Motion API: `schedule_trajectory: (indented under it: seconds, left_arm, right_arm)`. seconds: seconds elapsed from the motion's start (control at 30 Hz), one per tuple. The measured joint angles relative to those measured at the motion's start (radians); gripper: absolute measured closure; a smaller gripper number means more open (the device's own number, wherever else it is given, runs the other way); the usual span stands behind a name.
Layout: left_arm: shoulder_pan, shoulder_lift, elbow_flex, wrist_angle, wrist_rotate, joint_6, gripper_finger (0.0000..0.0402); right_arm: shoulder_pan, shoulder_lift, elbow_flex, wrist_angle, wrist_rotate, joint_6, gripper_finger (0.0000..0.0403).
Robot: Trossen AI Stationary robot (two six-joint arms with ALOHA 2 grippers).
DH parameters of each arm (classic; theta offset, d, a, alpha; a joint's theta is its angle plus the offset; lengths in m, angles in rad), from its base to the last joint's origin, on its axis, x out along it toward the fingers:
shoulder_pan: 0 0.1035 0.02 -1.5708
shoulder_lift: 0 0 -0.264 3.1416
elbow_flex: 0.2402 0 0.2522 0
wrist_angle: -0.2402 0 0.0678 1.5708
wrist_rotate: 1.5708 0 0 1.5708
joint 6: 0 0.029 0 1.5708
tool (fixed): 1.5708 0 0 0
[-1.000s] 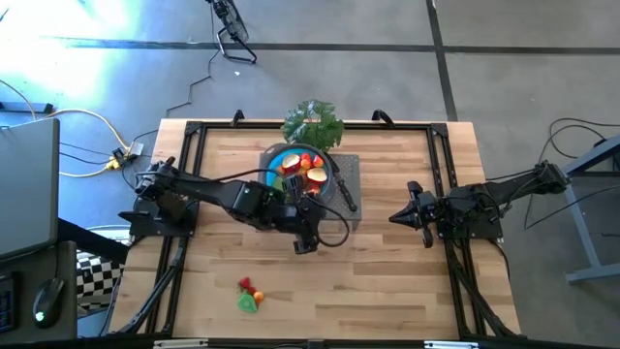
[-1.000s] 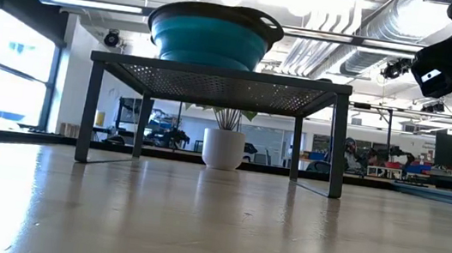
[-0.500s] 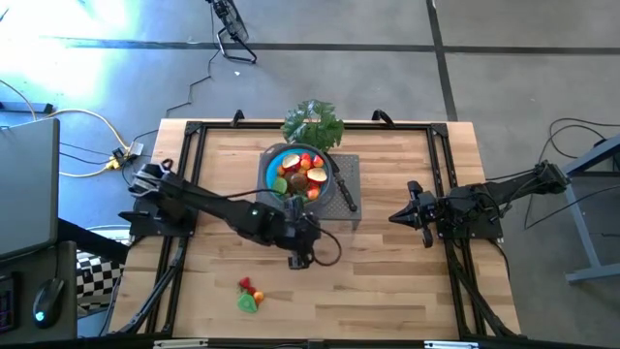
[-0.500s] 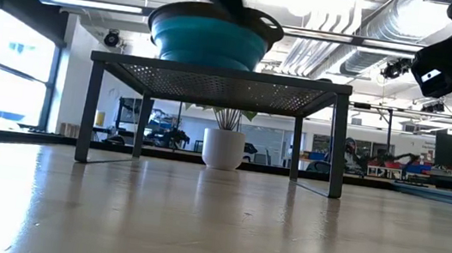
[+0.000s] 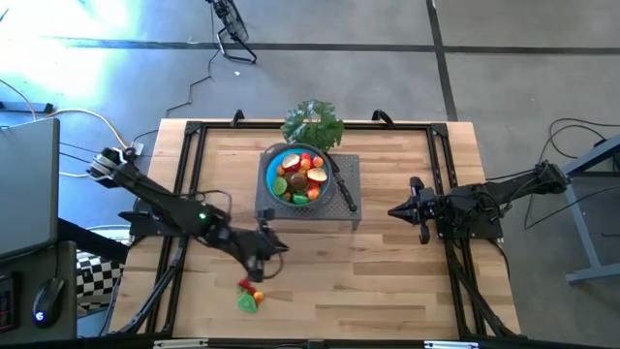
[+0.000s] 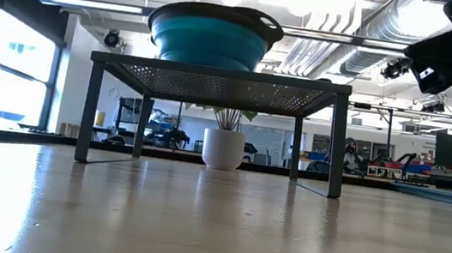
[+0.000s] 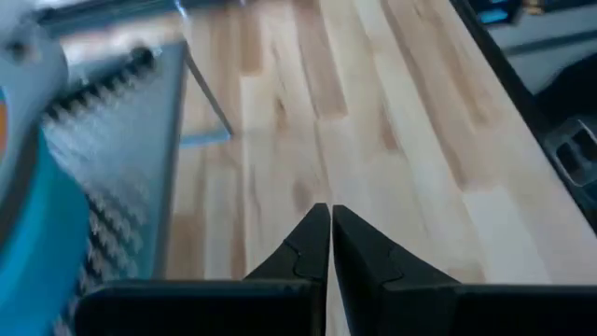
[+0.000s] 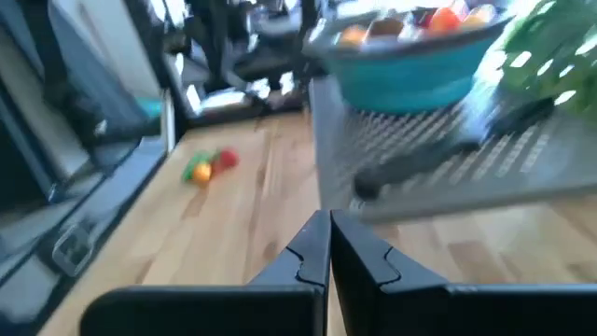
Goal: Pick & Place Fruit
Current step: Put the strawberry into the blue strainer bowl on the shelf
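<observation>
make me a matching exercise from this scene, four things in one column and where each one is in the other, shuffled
Things:
1. blue bowl
2. leafy green bunch
3. loose fruit pieces
4. black-handled knife

Places:
A. on the bare wood near the table's front edge
B. on the metal rack, beside the bowl on its right-arm side
C. on the rack, full of fruit
D. behind the bowl, at the table's far edge

Pairs: 1-C, 2-D, 3-A, 4-B
</observation>
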Motion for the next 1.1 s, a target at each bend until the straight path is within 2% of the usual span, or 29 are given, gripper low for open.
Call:
schedule_trajectory:
  seconds: [0.27,0.43,0.57,0.7,0.87,1.1]
  left_arm:
    - [0.003,-0.240,-0.235,0.092,0.180,0.058,0.0389]
    - [0.004,-0.467,-0.380,0.118,0.297,0.083,0.0389]
    - [0.003,-0.639,-0.473,0.084,0.321,0.071,0.0389]
    - [-0.012,-0.757,-0.527,0.077,0.327,0.068,0.0389]
    - [-0.059,-0.831,-0.545,0.044,0.334,0.049,0.0389]
    - [-0.068,-0.843,-0.544,0.047,0.333,-0.015,0.0389]
  right_arm:
    - [0.000,0.010,-0.001,0.132,0.075,0.002,0.0399]
    - [0.000,0.027,0.000,0.244,0.087,0.001,0.0399]
    - [0.000,0.064,-0.002,0.289,0.090,0.008,0.0399]
    - [0.003,0.119,0.000,0.356,0.093,0.009,0.0399]
    - [0.002,0.214,0.000,0.484,0.093,0.011,0.0399]
    - [0.002,0.333,0.000,0.608,0.094,0.010,0.0399]
